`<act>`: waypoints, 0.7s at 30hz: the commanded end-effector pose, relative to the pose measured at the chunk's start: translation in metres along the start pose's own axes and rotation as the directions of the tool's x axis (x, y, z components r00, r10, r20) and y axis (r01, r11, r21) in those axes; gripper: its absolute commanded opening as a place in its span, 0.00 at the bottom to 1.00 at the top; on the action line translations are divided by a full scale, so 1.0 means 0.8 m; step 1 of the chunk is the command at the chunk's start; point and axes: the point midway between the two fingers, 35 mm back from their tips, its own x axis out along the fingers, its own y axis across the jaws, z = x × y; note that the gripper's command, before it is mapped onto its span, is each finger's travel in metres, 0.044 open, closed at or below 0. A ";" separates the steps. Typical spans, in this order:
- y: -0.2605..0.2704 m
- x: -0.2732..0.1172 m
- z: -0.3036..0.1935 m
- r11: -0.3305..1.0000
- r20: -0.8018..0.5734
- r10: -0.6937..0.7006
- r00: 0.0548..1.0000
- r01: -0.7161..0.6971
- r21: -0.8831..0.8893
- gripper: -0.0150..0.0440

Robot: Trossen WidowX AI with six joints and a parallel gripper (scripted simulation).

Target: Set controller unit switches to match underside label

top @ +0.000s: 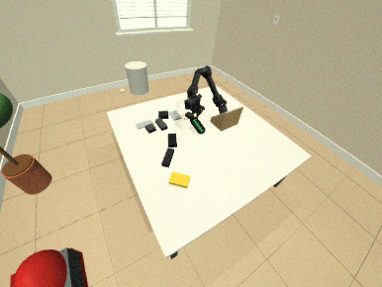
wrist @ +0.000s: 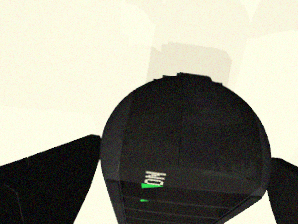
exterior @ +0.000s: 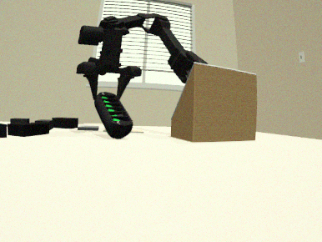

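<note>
The dark grey controller unit (top: 198,127) (exterior: 113,115) (wrist: 185,120) is tilted steeply, its far end raised and its lower near end at or just above the bench. Its switch side faces the exterior view, with a row of green switch ends showing along one side. The wrist view shows its rounded raised end, the ON print and two slivers of green; the other switches are out of view there. My gripper (exterior: 107,98) (wrist: 185,152) is shut on the unit near its raised end, one finger on each side. The label on the underside is hidden.
A brown wedge-shaped box (top: 228,120) (exterior: 225,104) stands right of the unit. Black modules (top: 172,140) (top: 167,157) (exterior: 28,128), pale flat parts (top: 144,124) (top: 175,115) and a yellow block (top: 179,179) lie on the white bench (top: 238,173) (exterior: 167,188).
</note>
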 end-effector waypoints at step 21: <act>0.000 -0.011 -0.017 1.000 0.033 0.003 0.999 -0.003 -0.001 0.82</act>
